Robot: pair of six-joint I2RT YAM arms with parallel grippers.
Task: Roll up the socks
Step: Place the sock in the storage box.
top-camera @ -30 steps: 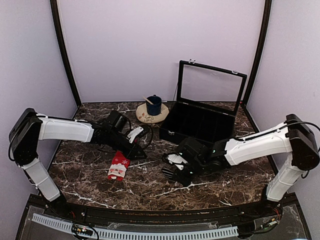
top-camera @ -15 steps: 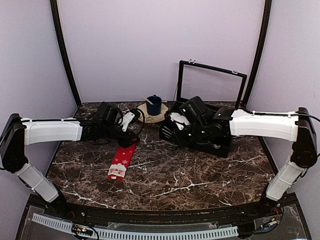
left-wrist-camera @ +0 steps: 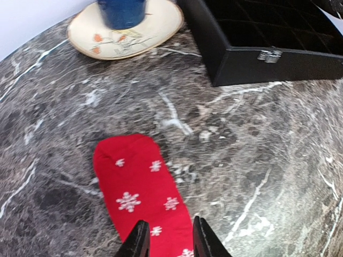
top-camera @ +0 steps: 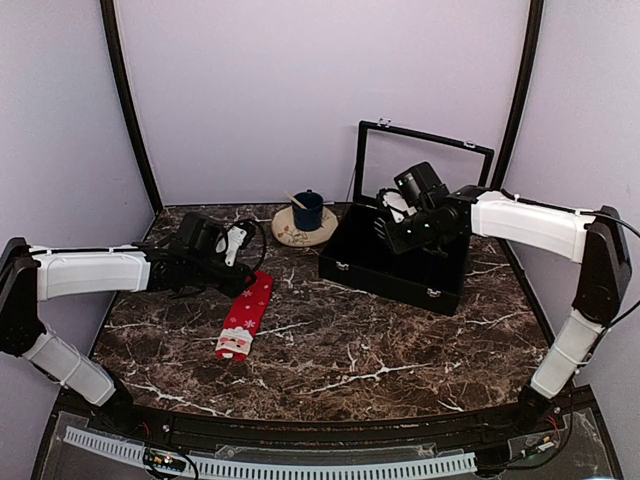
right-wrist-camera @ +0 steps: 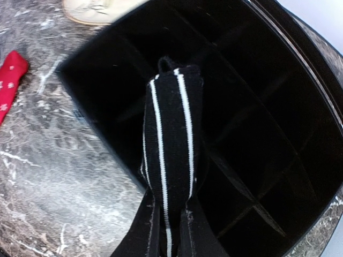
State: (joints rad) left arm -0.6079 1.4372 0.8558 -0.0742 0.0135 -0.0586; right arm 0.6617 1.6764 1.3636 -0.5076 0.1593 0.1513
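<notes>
The red sock (top-camera: pixel 245 315) with white snowflakes lies flat and stretched out on the marble table, its Santa face at the near end. My left gripper (top-camera: pixel 245 287) hovers low over its far half. In the left wrist view the gripper (left-wrist-camera: pixel 167 242) is open, its fingers in the air above the red sock (left-wrist-camera: pixel 142 193). My right gripper (right-wrist-camera: pixel 170 227) is shut on the black sock (right-wrist-camera: pixel 171 123) with thin white stripes. That sock sticks out from the fingers above the compartments of the black box (right-wrist-camera: pixel 91 101). From above, the right gripper (top-camera: pixel 392 226) is over the box's back half.
The black divided box (top-camera: pixel 395 280) stands at the back right with its glass lid (top-camera: pixel 425 165) raised upright. A plate (top-camera: pixel 295 235) carrying a blue cup (top-camera: pixel 308 208) sits to the box's left, behind the red sock.
My right arm carried the black sock from the table's middle up and back over the box. My left gripper drew away to the left, and the red sock went from bunched to laid out long.
</notes>
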